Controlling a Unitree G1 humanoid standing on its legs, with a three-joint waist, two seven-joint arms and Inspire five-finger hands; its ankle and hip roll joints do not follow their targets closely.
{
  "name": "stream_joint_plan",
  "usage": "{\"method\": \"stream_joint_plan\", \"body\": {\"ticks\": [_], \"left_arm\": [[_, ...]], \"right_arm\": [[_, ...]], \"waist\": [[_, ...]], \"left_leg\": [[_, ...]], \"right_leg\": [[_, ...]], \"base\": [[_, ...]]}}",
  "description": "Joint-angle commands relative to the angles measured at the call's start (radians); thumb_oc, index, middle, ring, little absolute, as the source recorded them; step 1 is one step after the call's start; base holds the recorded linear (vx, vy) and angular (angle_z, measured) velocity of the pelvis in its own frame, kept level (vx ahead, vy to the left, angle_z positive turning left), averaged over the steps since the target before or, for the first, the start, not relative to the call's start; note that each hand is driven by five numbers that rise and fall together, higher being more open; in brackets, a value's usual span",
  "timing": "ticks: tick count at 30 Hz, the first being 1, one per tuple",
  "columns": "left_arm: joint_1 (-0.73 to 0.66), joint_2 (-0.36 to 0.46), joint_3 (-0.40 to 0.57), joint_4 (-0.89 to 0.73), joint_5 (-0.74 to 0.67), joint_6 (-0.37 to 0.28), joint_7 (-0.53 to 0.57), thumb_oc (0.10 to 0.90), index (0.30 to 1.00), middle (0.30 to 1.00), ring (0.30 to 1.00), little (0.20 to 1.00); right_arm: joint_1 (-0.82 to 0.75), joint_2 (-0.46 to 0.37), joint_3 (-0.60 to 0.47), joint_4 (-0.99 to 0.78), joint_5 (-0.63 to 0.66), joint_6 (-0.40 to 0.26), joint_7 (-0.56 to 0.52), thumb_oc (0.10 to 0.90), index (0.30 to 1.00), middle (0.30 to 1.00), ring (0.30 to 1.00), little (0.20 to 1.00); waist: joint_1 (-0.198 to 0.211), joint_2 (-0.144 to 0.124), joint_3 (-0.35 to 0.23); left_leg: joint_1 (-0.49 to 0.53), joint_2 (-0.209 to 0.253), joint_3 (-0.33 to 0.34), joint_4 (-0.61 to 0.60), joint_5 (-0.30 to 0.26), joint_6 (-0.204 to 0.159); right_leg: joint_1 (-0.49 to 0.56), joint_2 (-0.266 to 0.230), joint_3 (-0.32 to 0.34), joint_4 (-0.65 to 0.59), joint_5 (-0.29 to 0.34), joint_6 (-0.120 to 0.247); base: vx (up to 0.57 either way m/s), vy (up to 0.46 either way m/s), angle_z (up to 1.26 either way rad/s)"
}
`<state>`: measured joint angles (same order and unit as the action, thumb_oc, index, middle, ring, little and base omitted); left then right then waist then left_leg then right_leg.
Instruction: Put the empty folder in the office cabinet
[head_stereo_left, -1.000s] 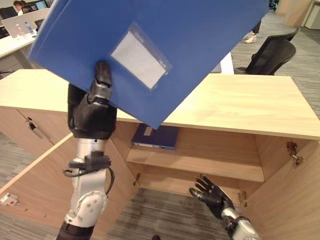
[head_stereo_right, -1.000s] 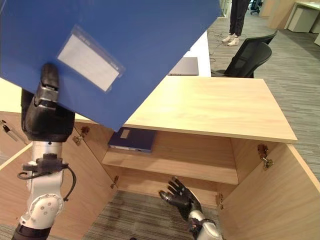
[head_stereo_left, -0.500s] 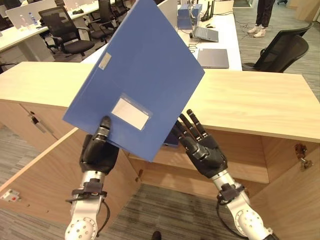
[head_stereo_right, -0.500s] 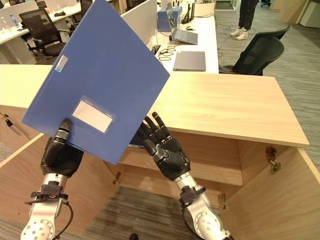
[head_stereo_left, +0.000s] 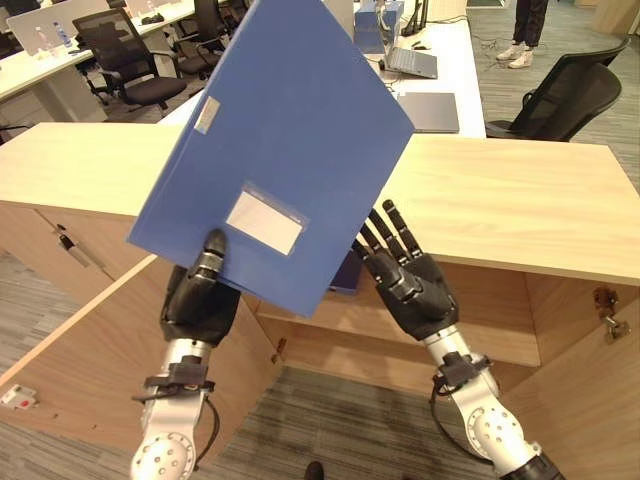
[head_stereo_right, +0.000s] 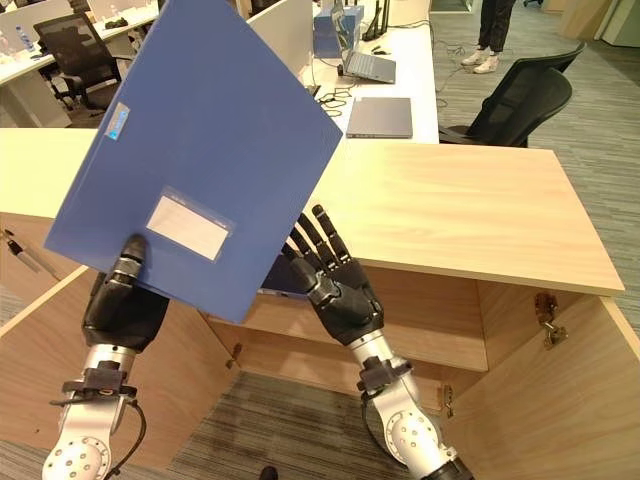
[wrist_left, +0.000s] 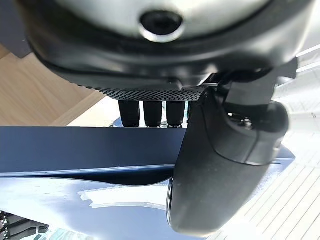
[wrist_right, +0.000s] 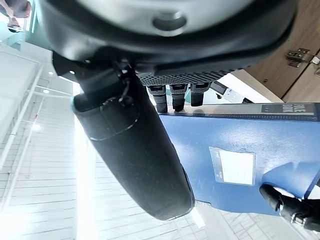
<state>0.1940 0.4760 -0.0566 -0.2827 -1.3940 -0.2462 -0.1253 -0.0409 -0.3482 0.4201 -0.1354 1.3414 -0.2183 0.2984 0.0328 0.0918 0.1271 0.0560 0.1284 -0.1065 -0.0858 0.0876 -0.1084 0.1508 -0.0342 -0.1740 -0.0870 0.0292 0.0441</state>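
Note:
A large blue folder with a white label pocket is held up, tilted, in front of the open wooden cabinet. My left hand is shut on its lower corner, thumb pressed on the front face and fingers behind. My right hand is open with straight fingers, raised beside the folder's lower right edge; I cannot tell whether it touches. The right wrist view shows the folder's face past the right thumb. Inside the cabinet, a dark blue folder lies flat on the shelf, partly hidden.
Both cabinet doors stand open: the left door and the right door. Behind the cabinet are a white desk with laptops, a black office chair, more chairs and a person's legs.
The folder has come down from close to the camera and sits lower in front of the cabinet. My right hand rose from in front of the cabinet's shelves to the folder's lower right edge.

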Motion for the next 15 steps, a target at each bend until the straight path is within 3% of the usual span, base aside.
{"method": "stream_joint_plan", "body": {"ticks": [1, 15], "left_arm": [[-0.142, 0.080, -0.014, -0.100, 0.105, -0.022, -0.086, 0.400, 0.300, 0.300, 0.300, 0.300], [-0.153, 0.129, -0.072, -0.118, 0.160, 0.036, -0.157, 0.400, 0.300, 0.300, 0.300, 0.300]], "right_arm": [[-0.146, 0.076, 0.033, -0.166, 0.008, -0.047, 0.060, 0.800, 0.900, 0.900, 0.900, 0.900], [-0.078, 0.057, 0.004, -0.044, -0.025, -0.009, 0.045, 0.800, 0.900, 0.900, 0.900, 0.900]], "waist": [[-0.014, -0.046, -0.040], [-0.017, -0.052, -0.037]], "left_leg": [[0.036, 0.075, 0.056, -0.002, -0.014, -0.066], [0.033, 0.074, 0.053, -0.002, -0.015, -0.065]], "right_leg": [[0.068, -0.059, 0.058, 0.012, -0.105, 0.077], [0.062, -0.061, 0.053, 0.014, -0.101, 0.081]], "base": [[0.00, 0.000, 0.00], [0.00, 0.000, 0.00]]}}
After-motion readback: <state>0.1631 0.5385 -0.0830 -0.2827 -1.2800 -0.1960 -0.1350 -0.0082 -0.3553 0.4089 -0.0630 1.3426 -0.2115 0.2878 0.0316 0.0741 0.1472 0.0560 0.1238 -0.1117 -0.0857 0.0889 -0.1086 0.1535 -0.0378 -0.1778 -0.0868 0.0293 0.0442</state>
